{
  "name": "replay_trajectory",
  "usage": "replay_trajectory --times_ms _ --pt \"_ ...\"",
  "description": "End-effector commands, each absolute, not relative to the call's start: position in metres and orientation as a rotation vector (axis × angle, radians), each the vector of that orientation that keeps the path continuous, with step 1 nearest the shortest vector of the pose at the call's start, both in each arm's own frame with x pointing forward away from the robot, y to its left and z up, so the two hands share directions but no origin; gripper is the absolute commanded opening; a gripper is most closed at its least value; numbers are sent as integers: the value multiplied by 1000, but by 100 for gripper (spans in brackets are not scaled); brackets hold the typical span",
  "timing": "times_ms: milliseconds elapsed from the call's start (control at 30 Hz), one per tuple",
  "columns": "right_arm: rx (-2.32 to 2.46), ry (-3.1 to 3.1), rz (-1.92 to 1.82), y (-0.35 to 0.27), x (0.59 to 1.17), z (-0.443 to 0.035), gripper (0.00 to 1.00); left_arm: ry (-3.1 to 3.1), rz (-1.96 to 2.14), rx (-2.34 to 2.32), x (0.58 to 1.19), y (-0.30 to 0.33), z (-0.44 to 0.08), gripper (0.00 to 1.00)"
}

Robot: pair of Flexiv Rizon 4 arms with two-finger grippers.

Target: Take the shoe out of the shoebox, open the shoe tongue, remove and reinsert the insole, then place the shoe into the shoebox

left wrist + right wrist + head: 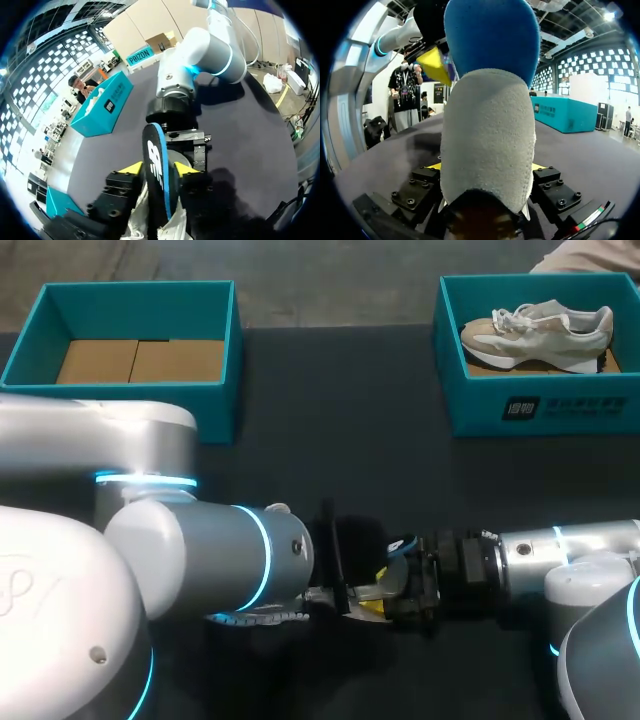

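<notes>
My right gripper [486,166] is shut on the heel of a grey shoe [487,145], which fills the space between its fingers. A blue-and-black insole [491,37] sticks up out of that shoe. In the left wrist view the insole [156,172] stands between the yellow tips of my left gripper [159,168], whose fingers stand apart on either side of it. My right arm's gripper [187,145] is just beyond. In the head view both grippers meet low over the table's front middle [385,590], and the shoe is mostly hidden there.
A teal shoebox [540,410] at the back right holds a second beige-and-white sneaker [537,332]. Another teal box [215,400] at the back left shows only a cardboard floor. The dark tabletop [340,420] lies between them.
</notes>
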State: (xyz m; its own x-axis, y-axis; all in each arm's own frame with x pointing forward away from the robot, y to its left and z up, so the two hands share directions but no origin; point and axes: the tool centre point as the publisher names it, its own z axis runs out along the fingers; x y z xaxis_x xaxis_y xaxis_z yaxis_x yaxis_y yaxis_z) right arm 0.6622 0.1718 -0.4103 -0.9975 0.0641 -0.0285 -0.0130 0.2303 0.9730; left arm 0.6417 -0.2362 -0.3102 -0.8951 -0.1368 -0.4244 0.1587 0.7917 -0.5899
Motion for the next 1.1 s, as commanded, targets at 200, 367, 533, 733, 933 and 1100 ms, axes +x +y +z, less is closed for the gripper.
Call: replay_trajectory --times_ms 200,367,533,733,933,1100 --pt "49 2422 1905 172 661 -409 0 2536 -933 45 646 -228 -323 44" --pt "49 2422 1905 172 661 -409 0 2524 -945 47 648 -224 -324 44" --pt "49 2422 1905 172 661 -409 0 2499 -953 47 645 -222 -326 44" --pt "49 2422 1905 172 661 -409 0 2481 -947 53 645 -224 -327 45" --pt "49 2422 1905 172 661 -409 0 2466 -952 54 648 -228 -330 45" --pt "49 2422 1905 172 661 -409 0 2450 -957 48 652 -229 -331 46"
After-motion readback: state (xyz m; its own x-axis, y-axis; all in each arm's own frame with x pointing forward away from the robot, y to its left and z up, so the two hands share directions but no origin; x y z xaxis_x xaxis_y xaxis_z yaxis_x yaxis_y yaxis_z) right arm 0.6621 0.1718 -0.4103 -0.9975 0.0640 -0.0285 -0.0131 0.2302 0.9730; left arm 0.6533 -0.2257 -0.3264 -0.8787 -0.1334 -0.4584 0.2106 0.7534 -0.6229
